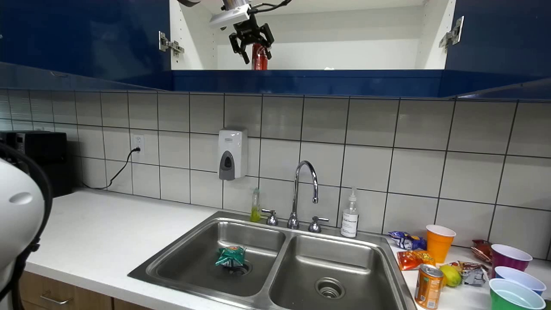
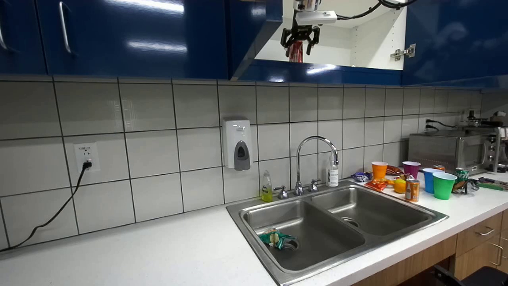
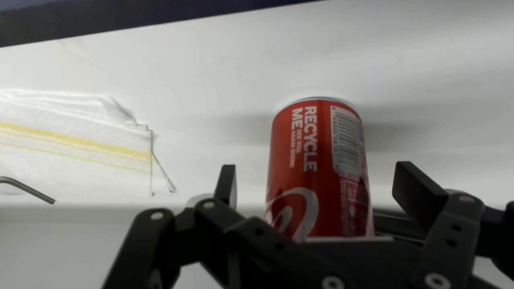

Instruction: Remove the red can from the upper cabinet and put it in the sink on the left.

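The red can [image 1: 259, 63] stands upright on the floor of the open upper cabinet [image 1: 344, 26]. It also shows in an exterior view [image 2: 296, 53] and in the wrist view [image 3: 317, 160]. My gripper [image 1: 258, 59] is inside the cabinet, over the can from above. In the wrist view, the gripper [image 3: 317, 176] is open, with one finger on each side of the can and a visible gap on both sides. The can's top end is hidden behind the gripper body. The left sink basin [image 1: 189, 262] is below the cabinet and holds a green snack bag [image 1: 231, 257].
A blue cabinet ledge [image 1: 301, 82] runs below the can, with open doors on both sides. A faucet [image 1: 296, 193], soap bottles and a wall dispenser [image 1: 233, 155] stand behind the sink. Cups, snacks and an orange can [image 1: 428, 286] lie right. A folded napkin [image 3: 76, 136] lies beside the can.
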Controlling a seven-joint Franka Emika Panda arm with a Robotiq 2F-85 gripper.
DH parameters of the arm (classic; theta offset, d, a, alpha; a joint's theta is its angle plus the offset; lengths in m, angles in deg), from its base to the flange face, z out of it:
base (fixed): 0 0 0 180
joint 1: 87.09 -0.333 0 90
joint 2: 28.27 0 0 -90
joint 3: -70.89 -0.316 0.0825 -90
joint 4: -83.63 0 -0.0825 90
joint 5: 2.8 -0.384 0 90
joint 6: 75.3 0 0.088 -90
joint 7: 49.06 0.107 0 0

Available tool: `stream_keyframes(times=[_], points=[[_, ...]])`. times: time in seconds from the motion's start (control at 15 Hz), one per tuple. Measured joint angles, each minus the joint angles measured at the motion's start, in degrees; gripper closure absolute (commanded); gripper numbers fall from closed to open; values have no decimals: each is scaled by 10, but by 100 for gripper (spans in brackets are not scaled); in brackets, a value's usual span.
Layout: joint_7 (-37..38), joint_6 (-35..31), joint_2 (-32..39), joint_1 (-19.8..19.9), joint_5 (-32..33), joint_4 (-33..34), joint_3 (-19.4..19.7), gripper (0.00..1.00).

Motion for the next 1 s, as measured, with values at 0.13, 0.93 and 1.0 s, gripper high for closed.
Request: stream_keyframes(times=[0.13,0.93,1.0], points=[[0,0,3,0,0,3,0,0],[1,0,16,0,0,20,1,60],[1,0,18,0,0,22,1,61]])
